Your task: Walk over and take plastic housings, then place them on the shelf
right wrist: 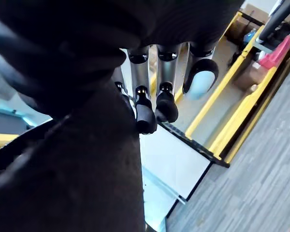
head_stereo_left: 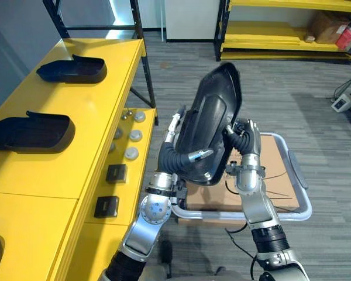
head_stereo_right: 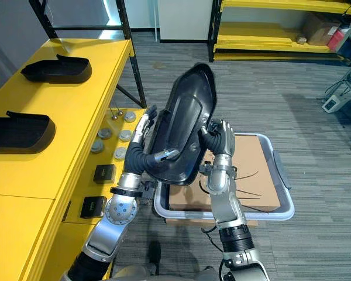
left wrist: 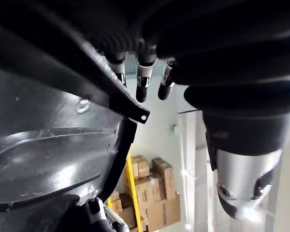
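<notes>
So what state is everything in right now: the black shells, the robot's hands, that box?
held housing: lifted in the air, tilted nearly upright, gripped on one side.
left hand: open beside the held housing's rim.
right hand: fingers shut on the opposite rim.
far housing: lying flat on the yellow shelf, untouched.
near housing: lying flat on the same shelf, untouched.
cardboard box: lying in the white-framed cart, beneath the hands.

I hold one black plastic housing (head_stereo_left: 213, 117) between my left hand (head_stereo_left: 176, 140) and right hand (head_stereo_left: 246, 137), standing on end, hollow side facing me. A second housing (head_stereo_left: 72, 70) and a third housing (head_stereo_left: 30, 132) lie apart on the yellow shelf (head_stereo_left: 93, 117).
</notes>
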You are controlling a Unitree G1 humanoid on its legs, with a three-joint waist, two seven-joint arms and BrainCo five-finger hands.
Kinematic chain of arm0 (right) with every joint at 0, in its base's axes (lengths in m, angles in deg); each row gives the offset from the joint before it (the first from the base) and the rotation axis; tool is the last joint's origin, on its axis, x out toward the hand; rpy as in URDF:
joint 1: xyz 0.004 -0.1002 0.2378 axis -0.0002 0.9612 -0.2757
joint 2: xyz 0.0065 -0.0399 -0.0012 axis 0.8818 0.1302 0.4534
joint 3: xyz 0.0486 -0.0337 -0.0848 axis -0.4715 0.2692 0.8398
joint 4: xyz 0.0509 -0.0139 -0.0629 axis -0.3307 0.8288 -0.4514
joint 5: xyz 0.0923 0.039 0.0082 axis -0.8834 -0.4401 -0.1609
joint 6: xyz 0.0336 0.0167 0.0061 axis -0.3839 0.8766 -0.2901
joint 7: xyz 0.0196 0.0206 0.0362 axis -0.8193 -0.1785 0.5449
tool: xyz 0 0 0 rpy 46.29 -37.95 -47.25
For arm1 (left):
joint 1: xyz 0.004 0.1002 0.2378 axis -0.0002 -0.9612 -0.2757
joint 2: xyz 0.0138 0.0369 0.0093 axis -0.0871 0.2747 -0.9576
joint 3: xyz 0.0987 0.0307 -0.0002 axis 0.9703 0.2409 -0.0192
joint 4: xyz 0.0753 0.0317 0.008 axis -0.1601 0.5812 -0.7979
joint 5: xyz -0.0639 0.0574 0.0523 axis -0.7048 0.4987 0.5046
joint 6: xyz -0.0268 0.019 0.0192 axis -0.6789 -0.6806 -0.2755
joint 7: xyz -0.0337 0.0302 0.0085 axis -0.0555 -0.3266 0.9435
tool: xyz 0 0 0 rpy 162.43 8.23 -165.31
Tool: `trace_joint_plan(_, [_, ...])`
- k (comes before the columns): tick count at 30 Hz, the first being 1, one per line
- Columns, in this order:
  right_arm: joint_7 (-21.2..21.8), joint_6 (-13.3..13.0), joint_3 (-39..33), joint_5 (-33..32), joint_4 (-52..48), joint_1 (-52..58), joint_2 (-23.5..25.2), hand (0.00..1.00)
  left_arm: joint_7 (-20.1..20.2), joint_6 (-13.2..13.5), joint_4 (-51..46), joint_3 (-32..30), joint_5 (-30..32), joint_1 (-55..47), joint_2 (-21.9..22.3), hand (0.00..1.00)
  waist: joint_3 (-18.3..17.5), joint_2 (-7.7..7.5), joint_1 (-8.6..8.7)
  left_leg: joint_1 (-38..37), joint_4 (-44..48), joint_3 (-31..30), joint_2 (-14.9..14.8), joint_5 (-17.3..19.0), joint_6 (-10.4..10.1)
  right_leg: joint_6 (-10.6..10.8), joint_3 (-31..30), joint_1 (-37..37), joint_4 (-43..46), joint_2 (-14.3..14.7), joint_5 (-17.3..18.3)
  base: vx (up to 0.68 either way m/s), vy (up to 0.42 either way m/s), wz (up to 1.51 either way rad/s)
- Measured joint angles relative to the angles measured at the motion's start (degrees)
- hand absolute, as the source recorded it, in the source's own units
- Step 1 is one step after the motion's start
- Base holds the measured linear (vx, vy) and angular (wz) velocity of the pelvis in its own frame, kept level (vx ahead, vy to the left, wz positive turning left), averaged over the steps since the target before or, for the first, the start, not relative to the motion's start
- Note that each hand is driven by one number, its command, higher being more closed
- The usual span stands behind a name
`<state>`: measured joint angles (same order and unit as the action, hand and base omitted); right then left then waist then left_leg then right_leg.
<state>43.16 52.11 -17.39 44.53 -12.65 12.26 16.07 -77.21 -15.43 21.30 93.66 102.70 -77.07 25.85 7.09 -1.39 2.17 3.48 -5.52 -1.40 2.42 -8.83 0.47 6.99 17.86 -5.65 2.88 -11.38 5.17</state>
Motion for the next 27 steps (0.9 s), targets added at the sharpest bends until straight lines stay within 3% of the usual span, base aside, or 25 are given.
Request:
trace_joint_plan(7, [-0.13, 0.0, 2.02, 0.29, -2.31, 0.73, -0.07, 1.0, -2.69, -1.7, 4.51, -1.32, -0.47, 0.0, 0.39, 0.0, -0.7, 0.07, 0.17, -0.05, -0.01, 0.31, -0.92, -0.21, -0.3, -0.21, -0.72, 0.16, -0.17, 0.92, -0.08, 0.0, -0.015, -0.03])
trace_joint_plan(14, [-1.52, -0.08, 4.44, 0.58, -4.83, 2.92, -0.13, 1.0, -7.77, -1.77, 5.79, -3.05, -2.65, -0.31, 0.41, 0.0, -1.15, -0.09, 0.16, -0.01, -0.39, 1.06, -1.67, -0.45, -0.67, -0.4, -1.57, 0.82, -0.11, 1.46, -0.13, -0.04, -0.012, -0.08])
trace_joint_plan(15, [-1.66, -0.08, 4.73, 0.57, -4.83, 3.08, -0.18, 1.0, -8.55, -1.61, 6.59, -3.45, -3.53, -0.36, 0.41, 1.0, -1.32, -0.17, 0.2, -0.01, -0.4, 1.45, -1.73, -0.44, -0.67, -0.42, -1.87, 1.0, -0.13, 1.46, -0.12, -0.04, 0.003, -0.11])
trace_joint_plan(27, [-2.25, -0.68, 6.97, -0.1, -4.84, 4.39, -1.42, 1.0, -6.03, -0.85, 9.04, -4.86, -10.91, -1.46, 0.27, 1.0, -2.69, -1.29, 0.13, 0.04, -0.38, 1.5, -1.71, -0.44, -0.67, -0.39, -2.19, 1.05, -0.13, 1.46, -0.19, 0.0, 0.001, -0.01])
